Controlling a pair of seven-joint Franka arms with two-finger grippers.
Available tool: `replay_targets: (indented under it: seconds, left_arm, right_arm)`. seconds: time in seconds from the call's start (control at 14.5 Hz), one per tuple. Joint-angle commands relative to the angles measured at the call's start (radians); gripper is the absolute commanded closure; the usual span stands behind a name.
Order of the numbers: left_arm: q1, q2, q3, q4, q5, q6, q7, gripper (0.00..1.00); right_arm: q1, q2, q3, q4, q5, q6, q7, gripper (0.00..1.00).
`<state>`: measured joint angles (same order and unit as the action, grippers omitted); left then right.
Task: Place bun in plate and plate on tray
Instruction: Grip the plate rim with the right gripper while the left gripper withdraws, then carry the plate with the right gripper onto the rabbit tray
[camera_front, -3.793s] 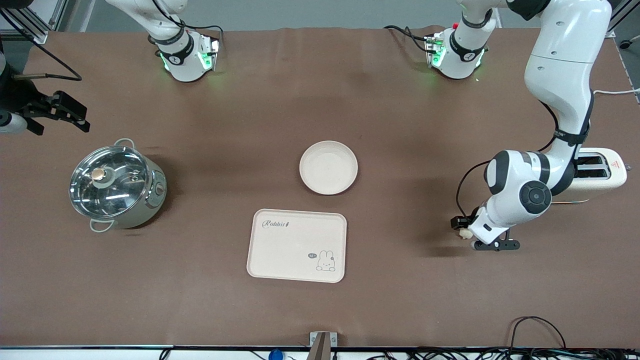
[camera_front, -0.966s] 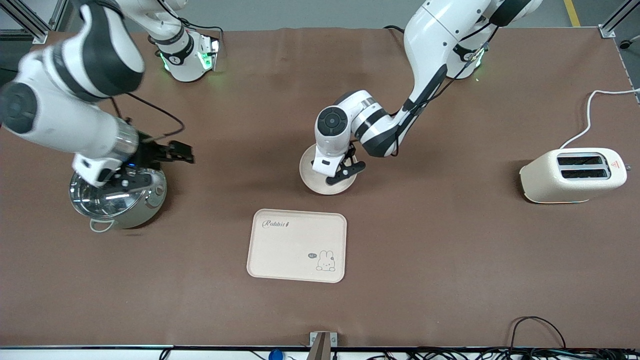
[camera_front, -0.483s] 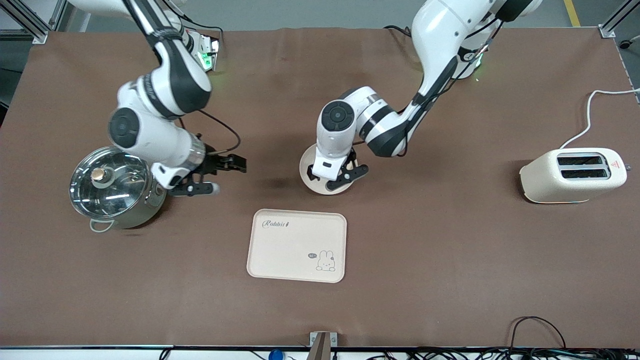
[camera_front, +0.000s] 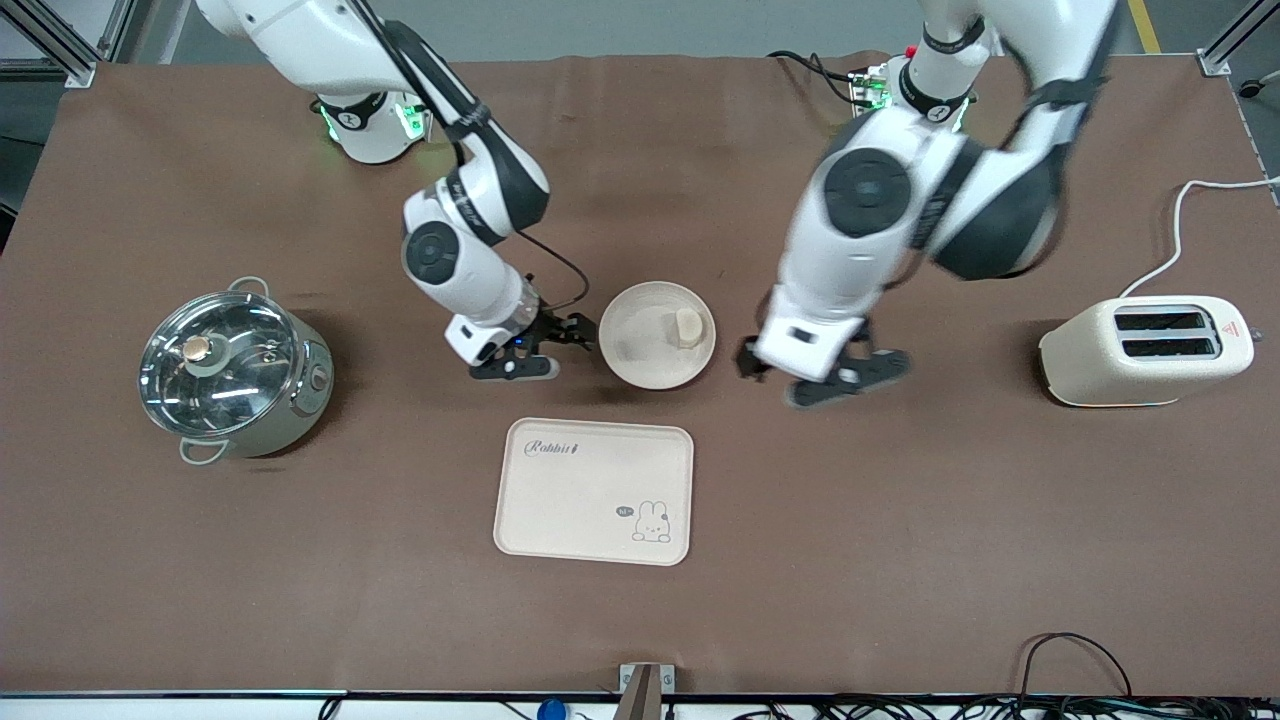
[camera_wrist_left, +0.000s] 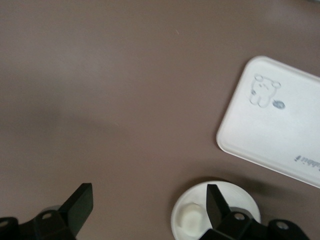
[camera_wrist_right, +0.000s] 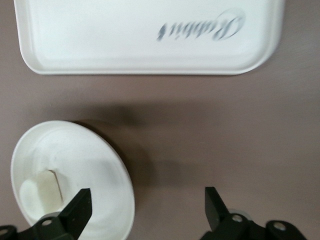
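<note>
Bun (camera_front: 688, 327) in plate (camera_front: 640, 372)

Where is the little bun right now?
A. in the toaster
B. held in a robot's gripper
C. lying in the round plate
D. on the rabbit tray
C: the bun lies in the plate, near its rim toward the left arm's end; both the left gripper and right gripper are open and hold nothing.
</note>
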<state>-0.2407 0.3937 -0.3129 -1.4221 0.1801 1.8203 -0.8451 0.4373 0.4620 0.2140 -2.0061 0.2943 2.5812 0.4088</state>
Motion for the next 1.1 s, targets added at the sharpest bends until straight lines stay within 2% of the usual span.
replay_targets:
  seconds: [0.0,0.28,0.41,0.55,0.62,0.76,0.83,0.9,0.97,1.03]
  left_arm:
    - [0.112,-0.047,-0.008,0.038,0.015,-0.097,0.159,0.0]
    - [0.294,-0.175,-0.008,0.039,-0.002,-0.189,0.494,0.0]
    - [0.368,-0.199,-0.017,0.038,-0.028,-0.237,0.613,0.0]
    - [0.399,-0.225,-0.015,0.037,-0.06,-0.26,0.658,0.0]
    - [0.403,-0.231,-0.015,0.037,-0.06,-0.275,0.685,0.0]
    - [0.393,-0.28,0.001,0.01,-0.077,-0.283,0.733,0.0]
    - [0.379,-0.307,0.026,-0.021,-0.085,-0.282,0.747,0.0]
    - [0.33,-0.332,0.084,-0.047,-0.105,-0.28,0.764,0.0]
    - [0.269,-0.358,0.166,-0.073,-0.125,-0.28,0.79,0.0]
    - [0.227,-0.386,0.22,-0.108,-0.14,-0.276,0.799,0.0]
  right_arm:
    - [0.027,0.047,-0.007,0.006,0.02,0.052,0.005,0.15]
    - [0.061,0.102,-0.007,0.012,0.022,0.122,0.007,0.35]
    - [0.072,0.115,-0.007,0.012,0.022,0.138,0.008,0.36]
    - [0.087,0.122,-0.007,0.012,0.022,0.154,0.028,0.4]
    - [0.095,0.127,-0.007,0.012,0.022,0.155,0.041,0.45]
    - [0.097,0.129,-0.007,0.015,0.022,0.151,0.042,0.68]
    - [0.095,0.129,-0.007,0.017,0.022,0.151,0.042,0.81]
    - [0.098,0.129,-0.007,0.018,0.022,0.152,0.041,0.92]
    - [0.098,0.13,-0.007,0.02,0.022,0.149,0.039,0.99]
    - [0.095,0.129,-0.007,0.029,0.022,0.14,0.036,0.99]
